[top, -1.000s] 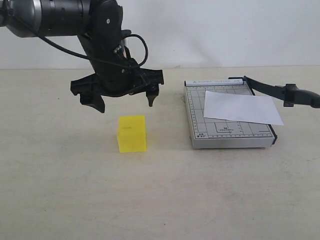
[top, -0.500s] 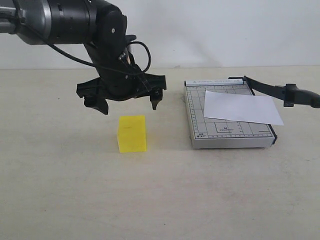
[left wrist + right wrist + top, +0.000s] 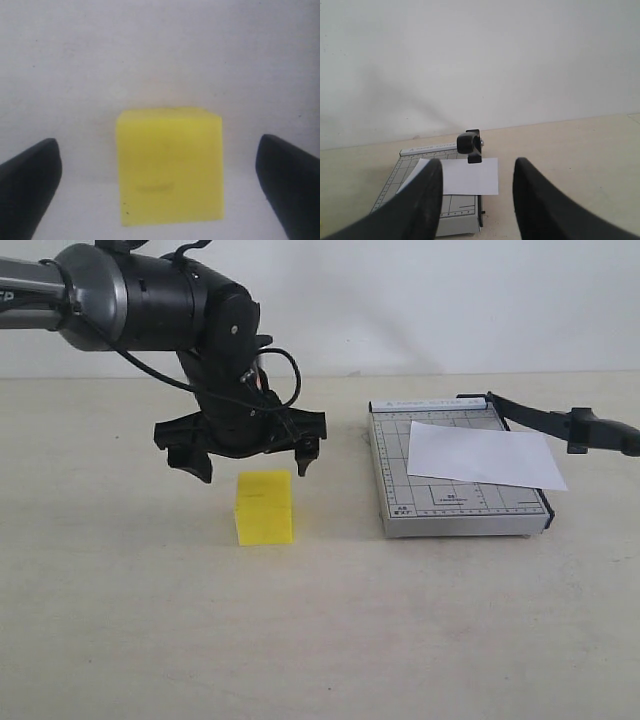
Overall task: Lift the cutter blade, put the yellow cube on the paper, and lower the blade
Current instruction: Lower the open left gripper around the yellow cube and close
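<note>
My left gripper (image 3: 254, 467) has come down since a second ago and slid a little to the right. Its fingertips (image 3: 204, 473) were up above the yellow cube (image 3: 264, 508) before, and now they hang level with the cube's top, one on the left side and one on the right. The fingers are wide apart and do not touch the cube. In my left wrist view the cube sits right in the middle between them. The cube has not moved. It rests flat on the table (image 3: 320, 640), to the left of the grey cutter board (image 3: 400, 495), with one face turned toward the near side. The cutter blade (image 3: 540, 420) has not moved either. It is lifted up off the board. Its long arm starts at the hinge at the far right corner of the board and points out to the right, and the thick handle hangs in the air past the board's right edge. The paper (image 3: 485, 455) lies flat on the board, just as before. Its long side runs left to right, a bit crooked, and its near right corner sticks out over the board's edge. My right gripper (image 3: 478, 167) has its fingers apart and holds nothing, on the near side of the board.
</note>
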Robot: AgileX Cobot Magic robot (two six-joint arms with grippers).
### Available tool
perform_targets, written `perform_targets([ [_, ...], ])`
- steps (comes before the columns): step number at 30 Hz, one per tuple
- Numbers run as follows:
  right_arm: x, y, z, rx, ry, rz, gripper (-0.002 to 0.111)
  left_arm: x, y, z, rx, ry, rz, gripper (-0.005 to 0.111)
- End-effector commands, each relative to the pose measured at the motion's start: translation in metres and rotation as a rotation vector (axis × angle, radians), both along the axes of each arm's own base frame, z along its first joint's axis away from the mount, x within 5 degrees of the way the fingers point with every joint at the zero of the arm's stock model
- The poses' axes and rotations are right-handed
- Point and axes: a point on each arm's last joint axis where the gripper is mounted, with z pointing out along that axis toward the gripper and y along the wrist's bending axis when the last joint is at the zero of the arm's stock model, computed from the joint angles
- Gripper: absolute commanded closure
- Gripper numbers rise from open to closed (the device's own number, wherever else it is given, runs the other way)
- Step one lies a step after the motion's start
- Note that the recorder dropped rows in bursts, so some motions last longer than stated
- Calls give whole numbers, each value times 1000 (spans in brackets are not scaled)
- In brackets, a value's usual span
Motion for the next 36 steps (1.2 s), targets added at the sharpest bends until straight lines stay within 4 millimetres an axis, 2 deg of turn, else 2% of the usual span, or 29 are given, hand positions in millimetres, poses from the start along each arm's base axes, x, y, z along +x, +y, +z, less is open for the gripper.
perform_targets([
  [1, 0, 0, -1, -2, 1, 0, 65, 5, -1, -4, -11, -21, -10, 7],
  [8, 0, 0, -1, -2, 1, 0, 65, 7, -5, -21, -13, 2, -9, 7],
  [31, 0, 0, -1, -2, -6, -2, 65, 10, -8, -51, 20, 29, -23, 7],
  [33, 0, 0, -1, -2, -6, -2, 65, 11, -7, -50, 26, 23, -28, 13],
  [36, 0, 0, -1, -2, -6, -2, 65, 13, -6, -46, 55, 20, -33, 34],
])
